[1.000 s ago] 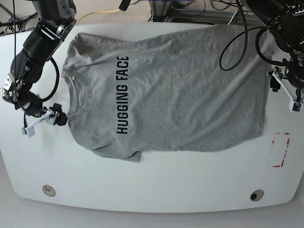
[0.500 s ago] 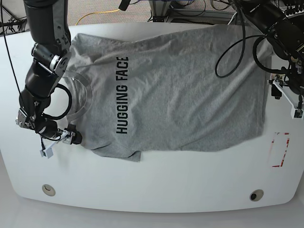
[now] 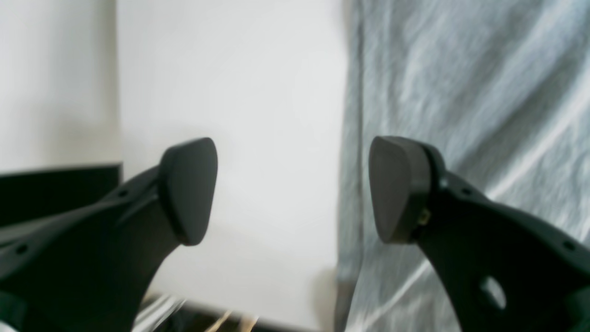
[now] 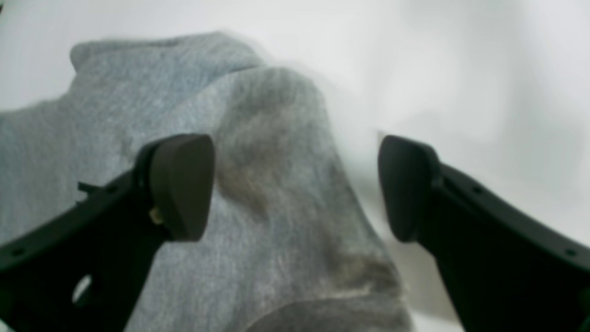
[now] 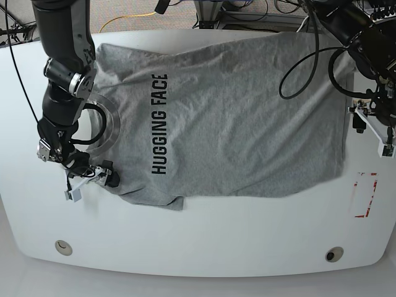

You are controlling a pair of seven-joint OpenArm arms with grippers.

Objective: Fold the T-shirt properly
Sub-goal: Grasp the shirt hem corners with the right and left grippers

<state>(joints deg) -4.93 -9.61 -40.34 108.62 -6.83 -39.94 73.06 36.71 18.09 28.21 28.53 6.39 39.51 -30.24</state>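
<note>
A robotics lab is showing itself here: two black robot arms [image 5: 62, 80] are reaching over a white bench [image 5: 198, 241], loose black cables [image 5: 309, 62] are looping above it, a yellow cord [image 5: 127, 18] is trailing across the floor behind, and red tape marks [image 5: 365, 195] are sitting near the edge.

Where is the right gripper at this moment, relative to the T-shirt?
In the base view the right gripper is at the left side, open over the lower sleeve edge of the T-shirt, below its collar.
</note>
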